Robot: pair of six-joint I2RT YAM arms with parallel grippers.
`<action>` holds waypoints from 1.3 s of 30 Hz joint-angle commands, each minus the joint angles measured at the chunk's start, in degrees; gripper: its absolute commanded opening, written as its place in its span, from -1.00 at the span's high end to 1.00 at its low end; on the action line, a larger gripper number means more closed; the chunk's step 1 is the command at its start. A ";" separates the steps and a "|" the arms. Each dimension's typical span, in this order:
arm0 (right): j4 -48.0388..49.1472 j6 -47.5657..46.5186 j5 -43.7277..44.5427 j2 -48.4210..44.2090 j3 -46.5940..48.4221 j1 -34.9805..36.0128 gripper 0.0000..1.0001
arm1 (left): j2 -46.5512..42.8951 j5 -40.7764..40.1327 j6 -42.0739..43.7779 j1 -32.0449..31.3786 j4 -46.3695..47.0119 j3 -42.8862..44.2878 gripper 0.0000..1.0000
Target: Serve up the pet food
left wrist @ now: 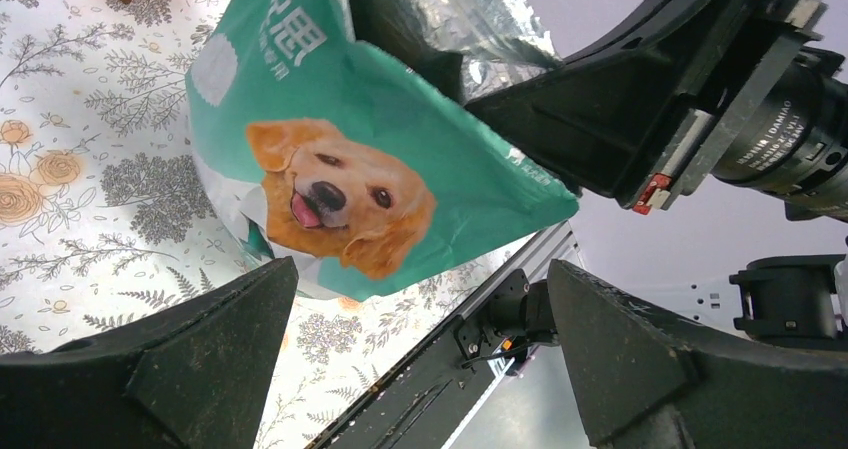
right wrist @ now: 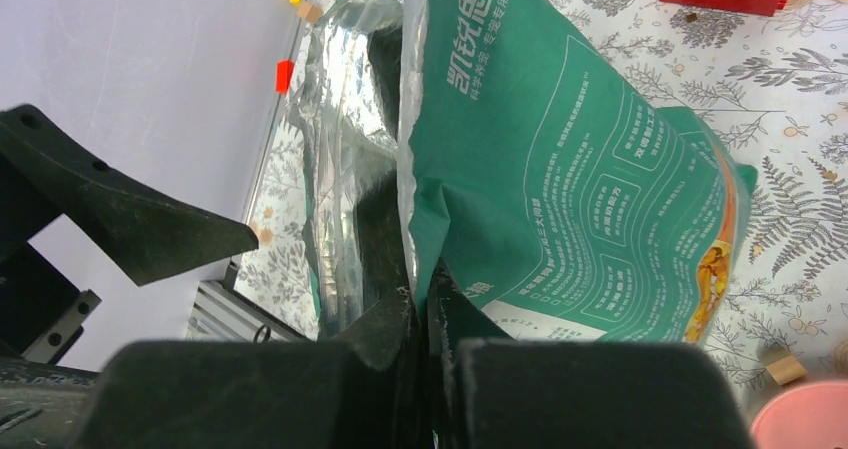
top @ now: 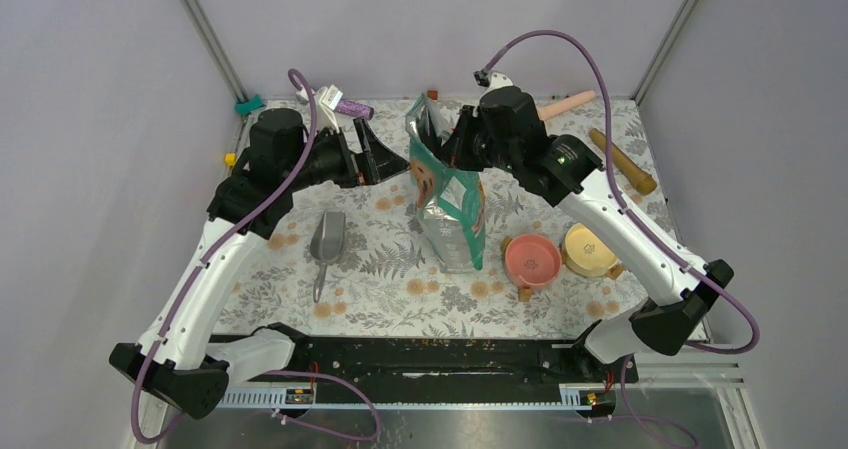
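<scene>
The right gripper (right wrist: 425, 307) is pinching the top edge of the pet food bag (top: 452, 214). The left gripper (top: 383, 157) is holding its fingers spread apart just beside it. The pet food bag is standing on the table (top: 395, 294) between the scoop (top: 325, 241) and the pink bowl (top: 532, 259).

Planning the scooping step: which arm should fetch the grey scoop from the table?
Left. The left gripper is open and free, and the scoop lies on its side of the bag. The right gripper is shut on the bag's top edge, so it looks occupied.
</scene>
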 commanded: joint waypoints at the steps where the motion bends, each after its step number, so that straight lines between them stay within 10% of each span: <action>1: 20.98 6.54 1.46 -3.16 8.94 0.60 1.00 | -1.00 3.05 -2.18 1.69 5.36 -1.55 -0.97; 18: 2.53 -8.56 11.59 -9.02 3.62 0.59 1.00 | 1.54 2.43 -7.60 2.92 7.74 -1.21 -0.98; 26: -27.98 -27.19 15.17 0.96 22.64 0.62 1.00 | 11.59 -10.58 -4.73 -7.61 -4.20 15.75 -0.97; 39: -18.24 -24.84 15.79 -6.67 12.43 0.63 1.00 | 28.52 -54.56 5.20 -30.07 -26.68 42.17 -0.98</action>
